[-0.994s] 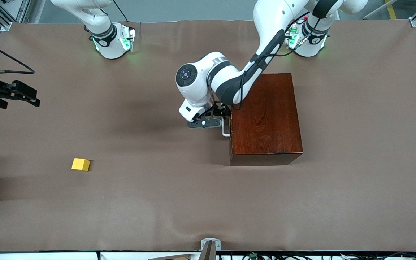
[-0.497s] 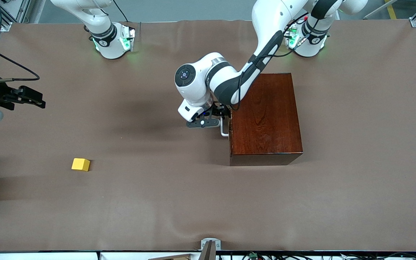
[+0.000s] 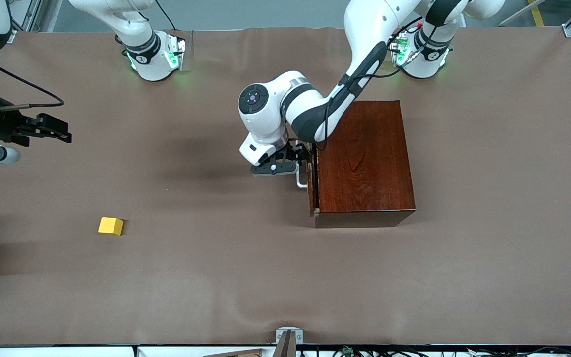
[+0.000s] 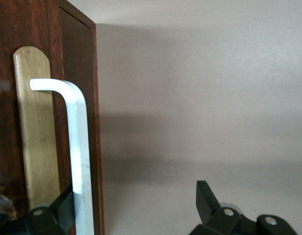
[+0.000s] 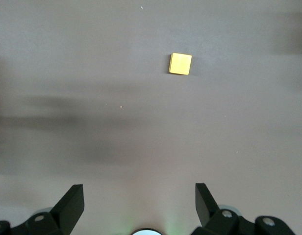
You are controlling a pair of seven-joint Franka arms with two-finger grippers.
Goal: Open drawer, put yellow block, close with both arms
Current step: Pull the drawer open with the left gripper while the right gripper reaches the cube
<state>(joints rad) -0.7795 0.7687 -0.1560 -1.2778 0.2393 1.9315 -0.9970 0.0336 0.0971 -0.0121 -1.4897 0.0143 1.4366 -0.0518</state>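
The left claw straddles the white handle of the drawer, fingers wide; the right claw, wide, hangs above bare worktop, the yellow block well apart.

High front camera, two close wrist cameras

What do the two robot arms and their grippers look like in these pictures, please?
Both arms are glossy white with black bands at the joints, and their bases glow green. The left arm carries a black cable along its side and a round dark cap on one joint. The left gripper and right gripper are black, with two fingers.
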